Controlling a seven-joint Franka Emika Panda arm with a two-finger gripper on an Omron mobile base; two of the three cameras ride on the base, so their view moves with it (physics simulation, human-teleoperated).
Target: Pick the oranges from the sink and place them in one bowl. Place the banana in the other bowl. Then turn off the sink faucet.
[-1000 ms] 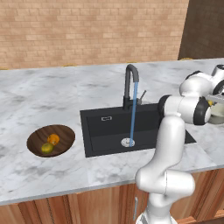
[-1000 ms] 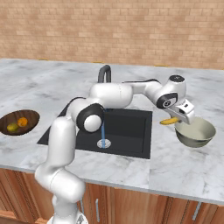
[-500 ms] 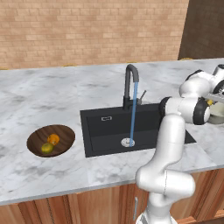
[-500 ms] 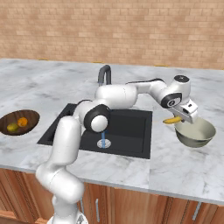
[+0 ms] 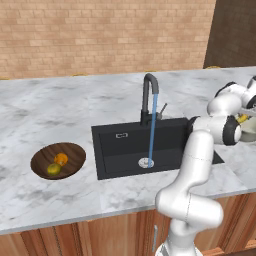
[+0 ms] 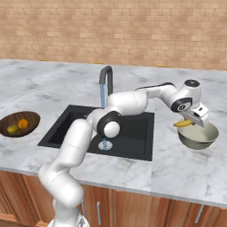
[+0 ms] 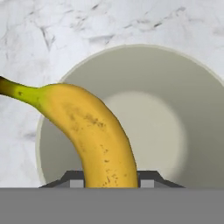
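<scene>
We are looking over a white-grey marble bench point(image 5: 60, 107) with a black rectangular recessed sink point(image 5: 125, 147) set into it, and a tall dark grey gooseneck faucet point(image 5: 148, 97) is pouring a thin blue stream of water point(image 5: 151, 130) down onto the round silver drain point(image 5: 146, 162). At the bench's left end a wide, shallow, dark brown wooden bowl point(image 5: 71, 153) is holding both small round fruits, the bright orange one point(image 5: 61, 159) lying just beside the duller yellow-green one point(image 5: 53, 169). We are reaching our white arm across the sink to the right end of the bench, where a deeper, pale grey-beige glossy bowl point(image 6: 198, 138) is standing. Our hand point(image 6: 191, 119) is hovering above that bowl's near rim with its two dark fingers point(image 7: 148, 176) clamped on the curved bright-yellow banana point(image 7: 92, 131). In the hand view the banana is stretching out over the bowl's hollow, its greenish stem end passing beyond the rim over the marble, and it is hanging in the air, not touching the bowl.
</scene>
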